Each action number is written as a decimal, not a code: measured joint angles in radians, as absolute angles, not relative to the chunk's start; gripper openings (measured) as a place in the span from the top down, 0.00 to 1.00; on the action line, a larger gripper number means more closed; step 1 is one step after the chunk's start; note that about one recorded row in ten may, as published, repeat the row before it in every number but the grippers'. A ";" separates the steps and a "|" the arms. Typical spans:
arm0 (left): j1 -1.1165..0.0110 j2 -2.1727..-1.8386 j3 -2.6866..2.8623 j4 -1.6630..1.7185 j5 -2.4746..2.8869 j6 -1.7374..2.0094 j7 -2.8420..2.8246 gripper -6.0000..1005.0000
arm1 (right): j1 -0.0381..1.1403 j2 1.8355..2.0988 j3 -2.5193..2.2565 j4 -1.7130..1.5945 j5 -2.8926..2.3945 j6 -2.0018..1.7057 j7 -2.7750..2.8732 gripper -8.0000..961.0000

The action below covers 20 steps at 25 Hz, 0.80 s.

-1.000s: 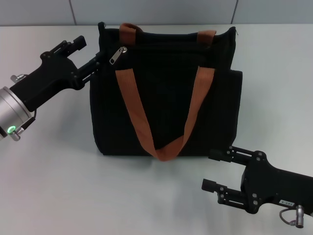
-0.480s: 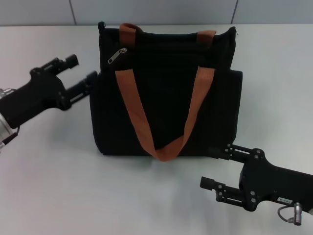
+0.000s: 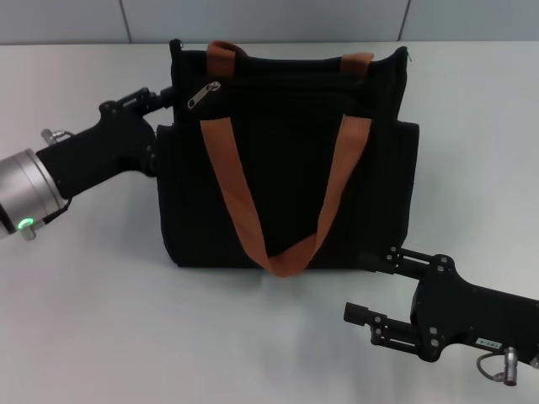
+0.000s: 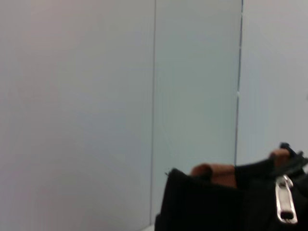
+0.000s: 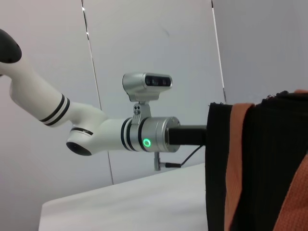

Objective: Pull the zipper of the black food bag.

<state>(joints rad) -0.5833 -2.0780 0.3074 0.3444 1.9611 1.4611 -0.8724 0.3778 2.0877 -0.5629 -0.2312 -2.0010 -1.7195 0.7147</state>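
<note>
The black food bag (image 3: 286,168) stands in the middle of the table with its orange-brown handles (image 3: 232,194) hanging down its front. The silver zipper pull (image 3: 202,95) lies at the bag's upper left, and it shows in the left wrist view (image 4: 286,199) close by. My left gripper (image 3: 162,108) is open and empty at the bag's upper left edge, just left of the zipper pull. Its lower finger merges with the dark bag. My right gripper (image 3: 362,291) is open and empty, low over the table in front of the bag's lower right corner.
The bag rests on a white table (image 3: 93,278) with a grey wall behind. The right wrist view shows the bag's side (image 5: 260,168) and my left arm (image 5: 144,134) beyond it.
My left gripper drew back and down from the bag's left edge, then moved in against the bag's upper left corner beside the zipper pull. The right gripper shifted slightly.
</note>
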 joint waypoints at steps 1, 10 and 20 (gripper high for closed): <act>-0.586 -2.078 0.307 0.340 1.946 1.456 -0.872 0.31 | 0.376 2.088 -0.562 -0.230 -2.001 -1.716 0.712 0.31; -0.571 -2.077 0.308 0.314 1.813 1.438 -0.871 0.31 | 0.373 2.088 -0.545 -0.224 -2.001 -1.700 0.705 0.32; -0.559 -2.076 0.327 0.278 1.816 1.452 -0.808 0.41 | 0.387 2.086 -0.545 -0.224 -2.000 -1.697 0.703 0.33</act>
<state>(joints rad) -0.5586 -2.0764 0.3275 0.2777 1.8156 1.4522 -0.8075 0.3865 2.0862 -0.5445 -0.2239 -2.0002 -1.6974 0.7025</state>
